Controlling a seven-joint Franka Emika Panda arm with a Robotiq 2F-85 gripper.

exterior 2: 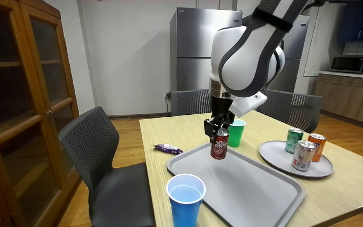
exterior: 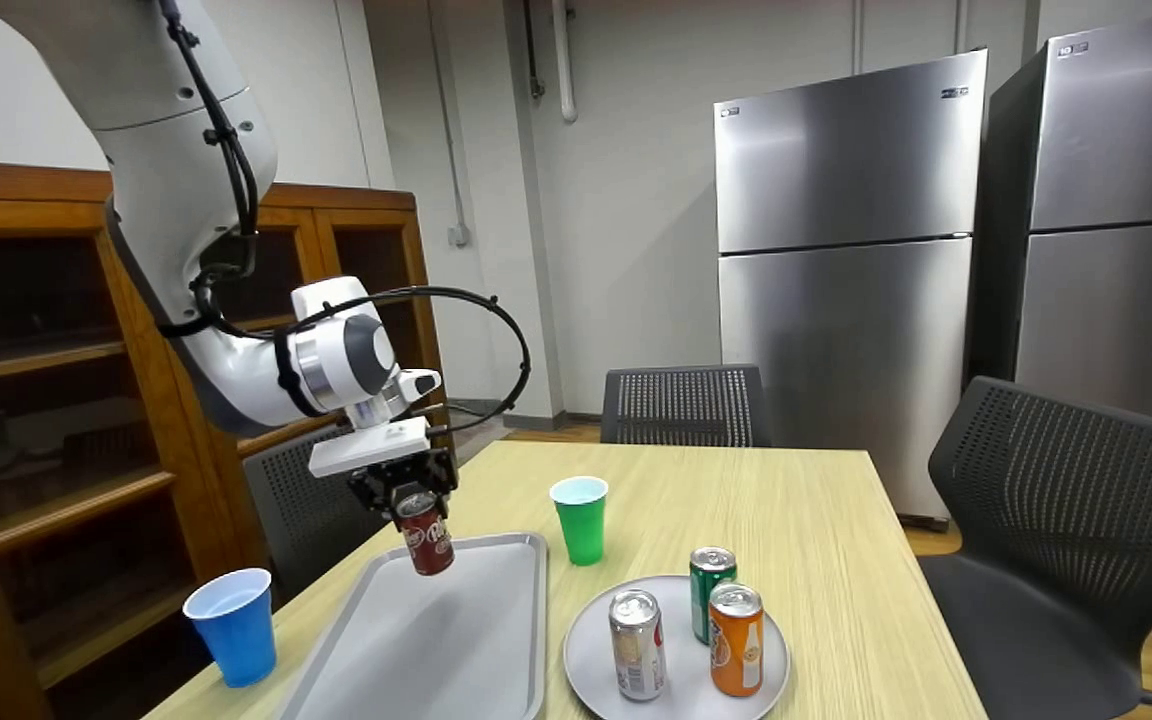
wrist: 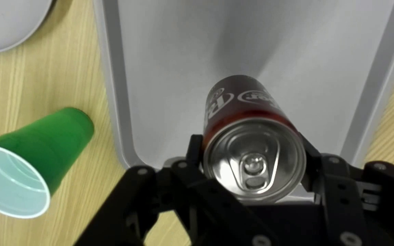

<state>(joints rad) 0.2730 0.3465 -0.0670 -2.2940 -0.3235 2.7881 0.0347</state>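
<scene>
The step in hand looked like carrying: the red can (exterior 2: 219,148) hung roughly upright above the tray (exterior 2: 257,192), clear of it, pinched near its top by jaws parted just to the can's width. The next move probably called for a firm grip and slow, level motion. The arm (exterior: 161,175) arched in from above, wrist (exterior: 338,362) bent so that the jaws pointed down.
</scene>
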